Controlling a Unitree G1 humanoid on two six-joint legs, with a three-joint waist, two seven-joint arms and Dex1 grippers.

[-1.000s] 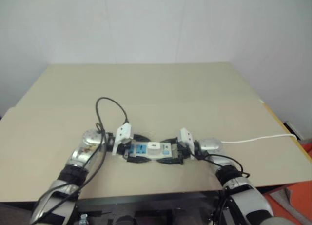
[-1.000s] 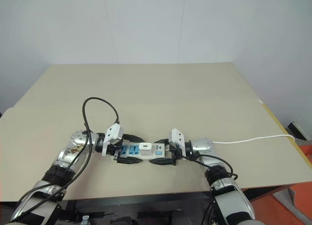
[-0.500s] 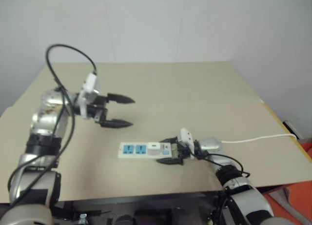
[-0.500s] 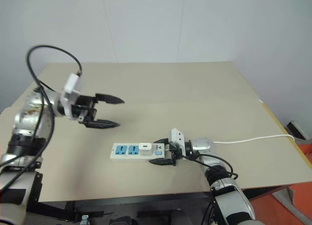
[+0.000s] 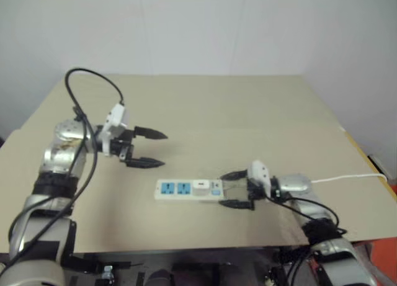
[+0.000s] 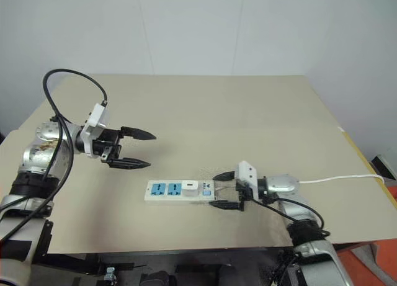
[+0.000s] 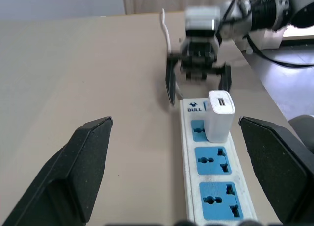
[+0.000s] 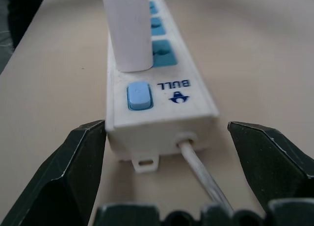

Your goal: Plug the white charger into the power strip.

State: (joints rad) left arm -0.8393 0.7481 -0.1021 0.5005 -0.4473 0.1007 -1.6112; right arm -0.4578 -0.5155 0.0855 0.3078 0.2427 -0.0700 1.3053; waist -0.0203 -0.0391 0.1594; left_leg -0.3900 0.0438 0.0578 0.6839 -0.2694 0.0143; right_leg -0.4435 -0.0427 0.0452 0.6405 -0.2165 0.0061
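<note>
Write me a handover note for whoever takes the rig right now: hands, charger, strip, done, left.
Left hand: open, empty, raised above the table, off to the strip's left.
Right hand: open, empty, at the cord end of the power strip, fingers either side of the cord, not gripping.
White charger: standing upright in the socket nearest the switch; the other two blue sockets are free.
Done: charger looks plugged in.
Left: check it is fully seated, then draw both arms clear.

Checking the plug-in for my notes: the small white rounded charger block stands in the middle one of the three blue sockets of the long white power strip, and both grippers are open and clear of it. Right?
Not quite. The small white rounded charger block stands in the end socket next to the switch of the long white power strip, as the left wrist view shows. Both the left gripper and the right gripper are open and clear of it.
</note>
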